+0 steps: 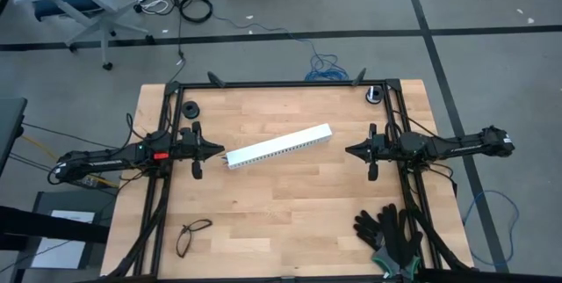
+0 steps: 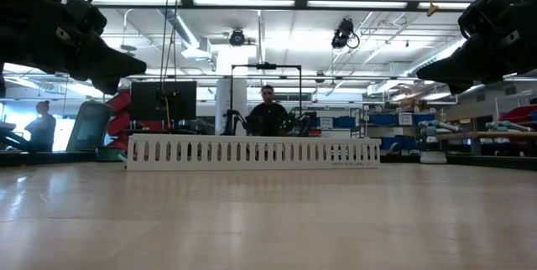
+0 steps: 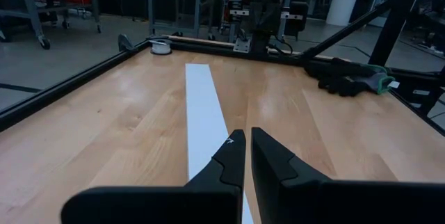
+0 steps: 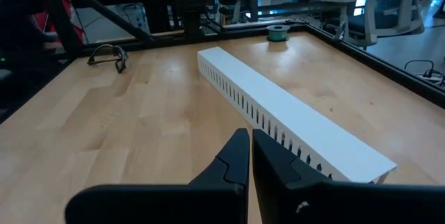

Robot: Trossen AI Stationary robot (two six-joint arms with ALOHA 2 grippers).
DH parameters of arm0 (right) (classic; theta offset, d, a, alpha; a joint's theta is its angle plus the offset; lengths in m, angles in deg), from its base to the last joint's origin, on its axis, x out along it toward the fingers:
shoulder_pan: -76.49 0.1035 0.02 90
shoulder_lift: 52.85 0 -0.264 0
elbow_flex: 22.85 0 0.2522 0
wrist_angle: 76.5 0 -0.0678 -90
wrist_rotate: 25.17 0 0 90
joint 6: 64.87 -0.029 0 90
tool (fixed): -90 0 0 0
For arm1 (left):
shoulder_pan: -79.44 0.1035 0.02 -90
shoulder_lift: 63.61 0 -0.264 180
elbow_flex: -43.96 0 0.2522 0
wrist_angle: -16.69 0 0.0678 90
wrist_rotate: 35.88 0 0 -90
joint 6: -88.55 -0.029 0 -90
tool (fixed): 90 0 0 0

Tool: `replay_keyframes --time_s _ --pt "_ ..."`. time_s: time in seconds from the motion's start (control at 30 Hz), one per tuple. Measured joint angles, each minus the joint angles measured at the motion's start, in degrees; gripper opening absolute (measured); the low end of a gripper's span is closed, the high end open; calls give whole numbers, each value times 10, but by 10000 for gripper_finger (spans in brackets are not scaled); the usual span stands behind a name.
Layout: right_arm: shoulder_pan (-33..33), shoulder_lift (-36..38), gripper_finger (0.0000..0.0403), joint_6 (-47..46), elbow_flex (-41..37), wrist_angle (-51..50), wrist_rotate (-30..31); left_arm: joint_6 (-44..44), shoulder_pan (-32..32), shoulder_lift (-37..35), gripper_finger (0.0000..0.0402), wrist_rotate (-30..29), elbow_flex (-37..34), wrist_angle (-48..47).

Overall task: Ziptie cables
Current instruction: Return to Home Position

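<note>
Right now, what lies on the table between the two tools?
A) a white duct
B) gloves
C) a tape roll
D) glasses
A: in the high view the duct lies slantwise between the left tool and the right tool.

White duct [image 1: 279, 146], glasses [image 1: 187, 239], gloves [image 1: 391, 235], perhaps tape roll [image 1: 190, 110].

The cables are hidden except for ends sticking out of the duct's left end; otherwise only a long white slotted duct [image 2: 252, 151] is seen, closed by a flat cover [image 3: 203, 102] and laid slantwise at the middle of the wooden table [image 1: 290, 221]
</note>
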Motion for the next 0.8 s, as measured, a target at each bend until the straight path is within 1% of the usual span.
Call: replay_keyframes --time_s 0.8 --pt "0 0 5 0 0 0 0 0 0 0 0 0 0 0"
